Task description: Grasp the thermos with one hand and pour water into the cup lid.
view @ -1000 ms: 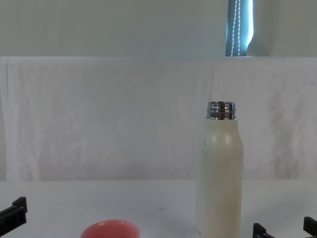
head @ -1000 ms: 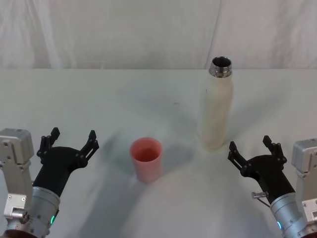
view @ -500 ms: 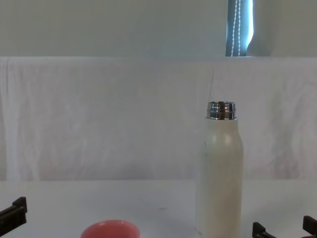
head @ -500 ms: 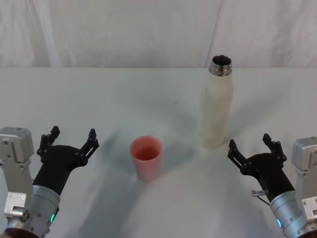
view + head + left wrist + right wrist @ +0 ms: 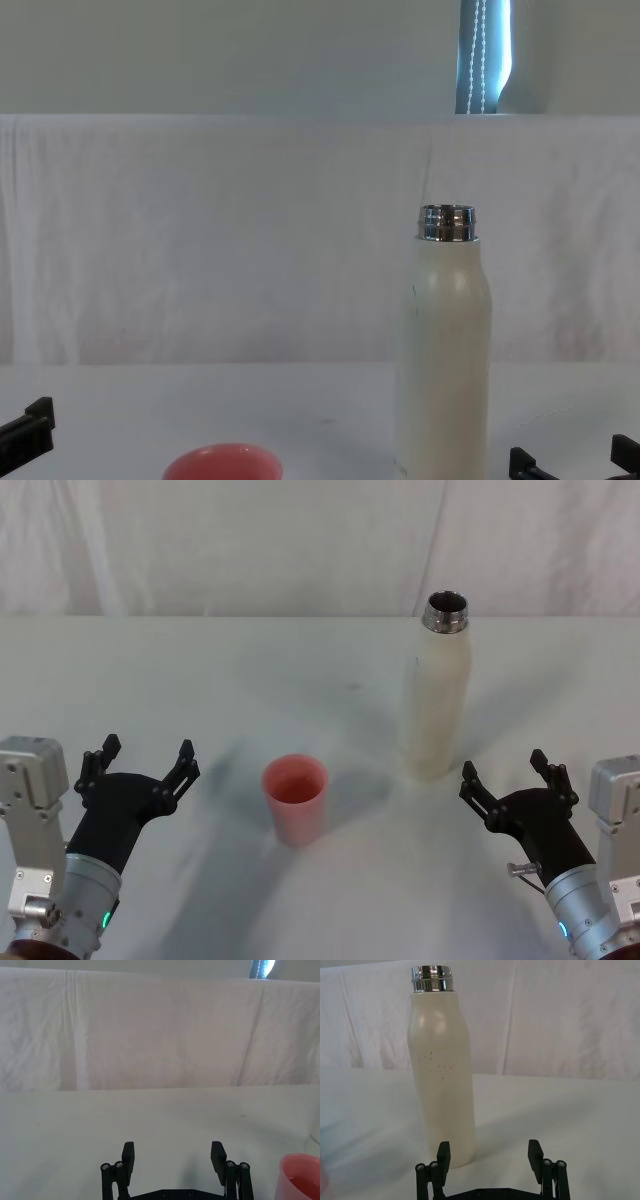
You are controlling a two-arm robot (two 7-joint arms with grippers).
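I have the thermos (image 5: 436,692) standing upright on the table (image 5: 200,680), uncapped, toward my right side, with the cup lid (image 5: 295,799) in front of it and to its left, well apart. My right gripper (image 5: 512,784) sits just short of the thermos base with its jaws spread wide and nothing between them; the left gripper (image 5: 135,764) rests low on the left, also spread and empty.

I judge the thermos rigid and smooth — likely slippery, and heavy if it is full. I would take it around the straight middle of the body, below the rounded shoulders, never at the steel neck. The cup lid looks light and easy to knock over.

I can read no full brand name — just part of some lettering on the thermos at the right edge of the left wrist view, and a few dark specks on it in the right wrist view.
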